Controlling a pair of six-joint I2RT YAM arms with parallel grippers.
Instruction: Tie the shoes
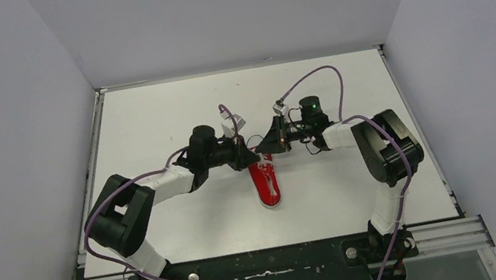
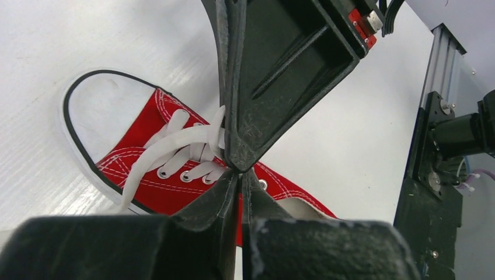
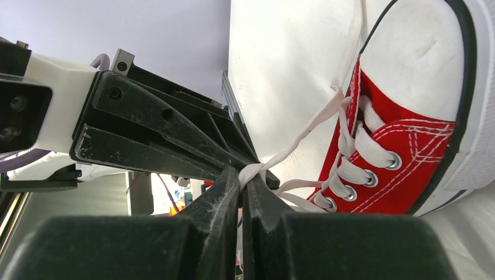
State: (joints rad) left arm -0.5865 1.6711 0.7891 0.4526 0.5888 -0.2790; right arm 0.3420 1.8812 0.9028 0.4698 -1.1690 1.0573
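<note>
From above, the red sneaker (image 1: 266, 186) lies alone mid-tabletop (image 1: 152, 125), between the two arms, its length running from far to near. The left claw (image 1: 253, 155) and right claw (image 1: 266, 144) meet tip to tip over its far end. In the left wrist view, the left claw (image 2: 239, 182) has its fingers pressed together; whether any lace sits between them cannot be told. The right claw (image 2: 238, 164) comes down from above and touches its tip, just over the white laces (image 2: 175, 140) crossing the red upper (image 2: 157, 186). In the right wrist view, the right claw (image 3: 242, 178) is clamped on a bunched bit of the laces (image 3: 303, 131), which stretch taut up from the eyelets. The white toe cap (image 3: 420, 52) sits at upper right.
</note>
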